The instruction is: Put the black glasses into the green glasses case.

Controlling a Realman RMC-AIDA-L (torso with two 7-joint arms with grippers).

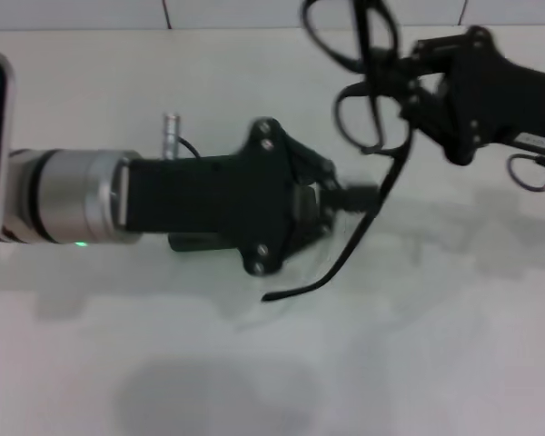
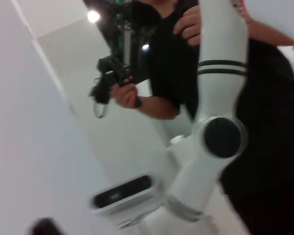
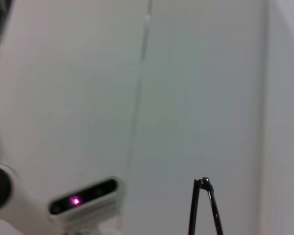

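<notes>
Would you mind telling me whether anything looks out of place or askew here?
Yes. The black glasses hang tilted in the air from the right gripper, one temple arm held in the left gripper. The green glasses case is not clearly visible in any view.

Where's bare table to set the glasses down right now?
Bare table lies nearer the robot than the left gripper. It is crowded farther out, where the right gripper holds the black glasses together with the left gripper.
</notes>
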